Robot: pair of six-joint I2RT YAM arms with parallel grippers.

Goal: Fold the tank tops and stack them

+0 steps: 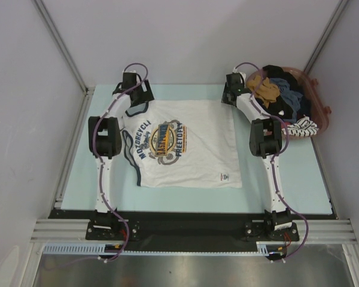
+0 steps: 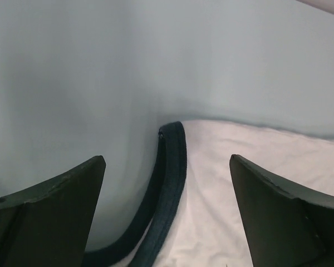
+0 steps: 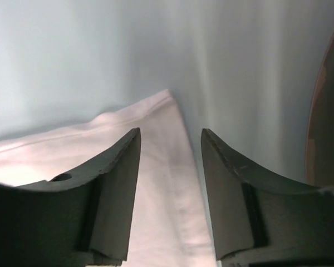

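The white tank top (image 1: 185,146) with navy trim and a chest print lies flat on the table, neck to the left and hem to the right. My left gripper (image 1: 133,91) is open just above the far underarm corner, with the navy armhole trim and white cloth (image 2: 256,167) between its fingers. My right gripper (image 1: 232,94) is open over the far hem corner (image 3: 161,111), its fingers straddling the cloth edge. Neither holds anything. A slate grey-blue cloth (image 1: 282,85) shows in the basket jumble; I cannot tell whether it is the second tank top.
A reddish basket (image 1: 323,113) at the far right holds black, mustard and striped clothes; its rim shows in the right wrist view (image 3: 328,122). The pale blue table (image 1: 299,179) is walled at the back and both sides.
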